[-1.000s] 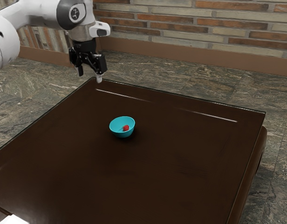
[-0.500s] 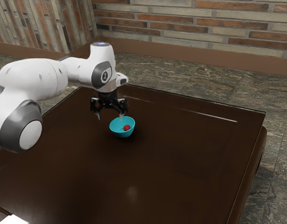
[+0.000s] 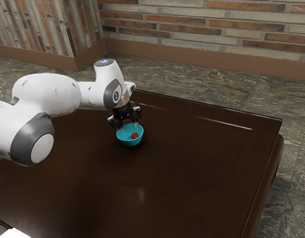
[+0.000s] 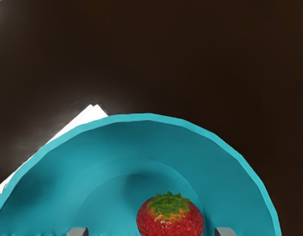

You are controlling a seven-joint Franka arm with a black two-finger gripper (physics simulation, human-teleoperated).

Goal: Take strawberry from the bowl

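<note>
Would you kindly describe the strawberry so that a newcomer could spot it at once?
On the dark brown table sits a turquoise bowl, under the open black gripper. Inside the bowl lies the strawberry: rounded, with a green leafy cap, its red skin standing out against the turquoise around it.

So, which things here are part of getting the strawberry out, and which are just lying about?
Part of the job:
Strawberry, inside the bowl
Blue bowl
Pincer, open, at the bowl

Just around:
Dark table, under the bowl
Brick wall
White patch, exterior view's lower left; can't tell what
</note>
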